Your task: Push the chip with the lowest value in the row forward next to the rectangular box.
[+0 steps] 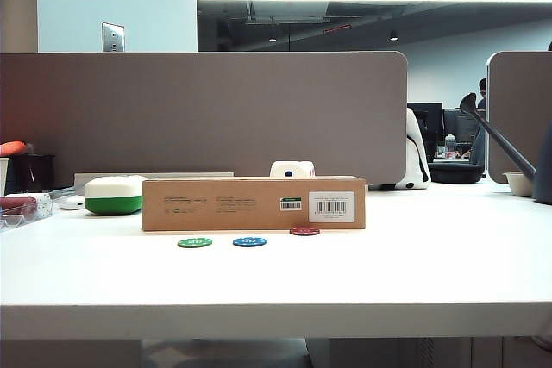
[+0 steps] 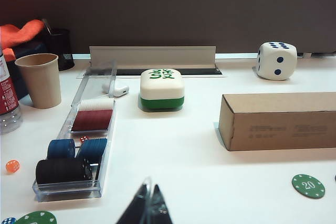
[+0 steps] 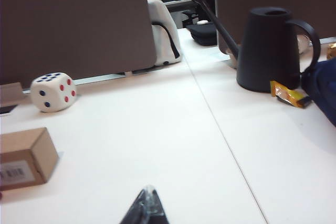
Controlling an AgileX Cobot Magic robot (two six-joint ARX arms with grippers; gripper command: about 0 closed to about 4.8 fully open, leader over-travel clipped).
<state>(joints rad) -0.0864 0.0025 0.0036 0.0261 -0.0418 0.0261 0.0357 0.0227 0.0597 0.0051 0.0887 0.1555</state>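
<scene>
A: In the exterior view the red chip already lies at the foot of the rectangular box, just below its barcode label, at the centre of the frame. The green chip and blue chip sit lower, in a row to its left. Neither arm shows here.

B: So the risk is over-pushing: I judge another nudge could ride the chip under the box edge or shift the box itself.

A: In the left wrist view the left gripper pokes up at the bottom centre, its fingers pressed together with nothing between them. The green chip marked 20 lies at lower right, the box at right.

B: A sweep there could catch the wrong chip, or the chip tray at lower left.

A: In the right wrist view the right gripper is at the bottom centre, fingers likewise closed and empty; the box end shows at far left, the die above it.

B: The red chip is not clearly visible there, so that arm would be moving blind.
</scene>
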